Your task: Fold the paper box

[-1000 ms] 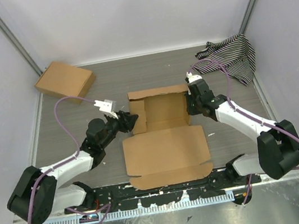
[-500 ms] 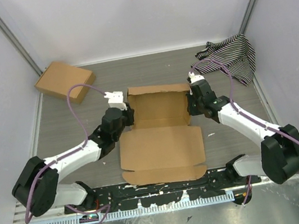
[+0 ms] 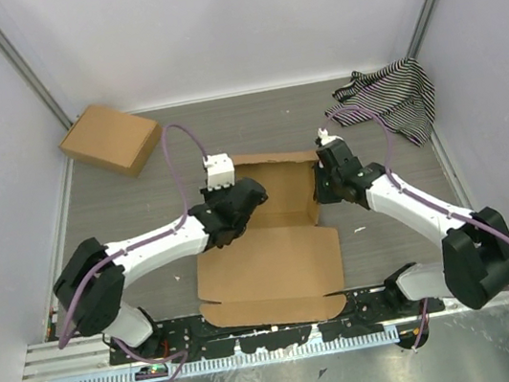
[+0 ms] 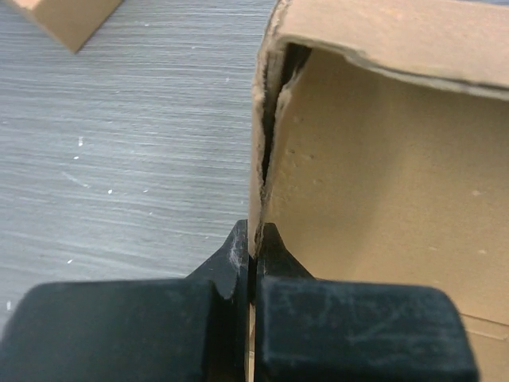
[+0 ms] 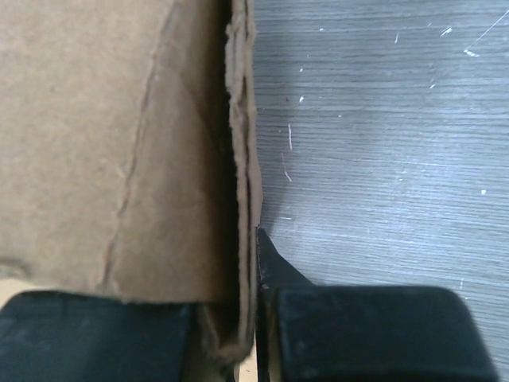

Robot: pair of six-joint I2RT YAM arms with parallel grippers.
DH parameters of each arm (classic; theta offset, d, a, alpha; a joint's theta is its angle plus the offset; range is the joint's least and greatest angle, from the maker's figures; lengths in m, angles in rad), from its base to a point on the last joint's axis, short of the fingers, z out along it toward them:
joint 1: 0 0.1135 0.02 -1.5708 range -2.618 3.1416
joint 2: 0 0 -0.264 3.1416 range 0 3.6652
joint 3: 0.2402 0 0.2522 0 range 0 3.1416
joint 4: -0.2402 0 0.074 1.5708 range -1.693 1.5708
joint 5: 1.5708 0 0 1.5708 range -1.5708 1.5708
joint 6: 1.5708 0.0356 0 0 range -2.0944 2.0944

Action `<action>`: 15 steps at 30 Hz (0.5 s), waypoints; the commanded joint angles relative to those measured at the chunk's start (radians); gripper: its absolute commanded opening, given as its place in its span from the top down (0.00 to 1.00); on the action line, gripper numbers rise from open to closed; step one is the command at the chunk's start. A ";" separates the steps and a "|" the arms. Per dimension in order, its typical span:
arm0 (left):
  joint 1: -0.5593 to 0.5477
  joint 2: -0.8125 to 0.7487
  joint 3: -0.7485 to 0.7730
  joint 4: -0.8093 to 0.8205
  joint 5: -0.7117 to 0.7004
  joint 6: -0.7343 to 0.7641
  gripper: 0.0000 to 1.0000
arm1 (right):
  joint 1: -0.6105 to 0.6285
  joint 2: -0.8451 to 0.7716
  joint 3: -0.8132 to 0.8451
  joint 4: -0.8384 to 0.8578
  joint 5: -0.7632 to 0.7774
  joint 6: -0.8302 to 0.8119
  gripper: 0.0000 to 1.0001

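As the left gripper (image 4: 253, 239) and right gripper (image 5: 253, 239) clamp one paper box's (image 3: 274, 256) side walls, one spare box (image 3: 111, 139) and one cloth (image 3: 395, 101) lie apart. Grey table (image 3: 131, 206), white walls (image 3: 228, 21).

The paper box (image 3: 270, 256) was matt brown corrugated cardboard, its cut edges rough and fibrous, the layers fraying at the corner. The table (image 3: 113, 213) was grey wood-grain, matt and flecked with white scratches. The left gripper (image 4: 253, 237) looked like black plastic, dull and scuffed. The left arm (image 3: 152, 249) wore a glossy white shell. The cloth (image 3: 400, 100) was soft striped fabric, and the small box (image 3: 111, 139) smooth cardboard.
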 commanded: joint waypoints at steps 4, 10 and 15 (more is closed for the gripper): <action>-0.078 0.101 0.040 -0.282 -0.338 -0.183 1.00 | -0.006 0.026 0.087 0.007 -0.042 0.093 0.99; -0.080 0.075 0.021 -0.259 -0.254 -0.157 0.83 | -0.004 0.051 0.115 -0.015 -0.042 0.089 0.98; -0.081 -0.010 0.012 -0.249 -0.124 -0.108 0.49 | -0.004 0.084 0.136 -0.027 -0.027 0.085 0.96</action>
